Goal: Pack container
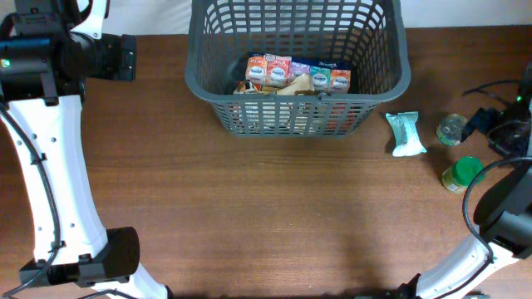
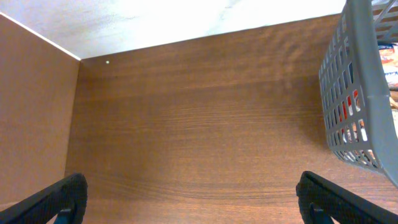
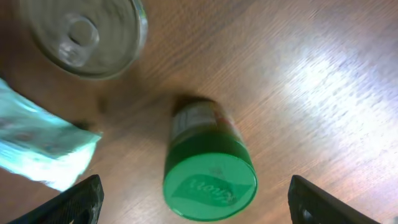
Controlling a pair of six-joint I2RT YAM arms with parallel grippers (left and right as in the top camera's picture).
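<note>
The dark grey slotted basket (image 1: 293, 95) stands at the table's far middle and holds a row of small juice cartons (image 1: 296, 75). Its wall shows at the right of the left wrist view (image 2: 364, 106). My left gripper (image 2: 189, 199) is open and empty over bare table, left of the basket (image 1: 125, 56). My right gripper (image 3: 196, 202) is open, its fingers on either side of a green-lidded jar (image 3: 208, 168) and apart from it. The jar stands at the right (image 1: 462, 174), with the right gripper (image 1: 499, 129) near it.
A tin can (image 1: 451, 129) and a teal packet (image 1: 406, 133) lie right of the basket. Both show in the right wrist view, the can (image 3: 84, 34) at the top left and the packet (image 3: 37, 149) at the left. Black cables lie at the far right edge.
</note>
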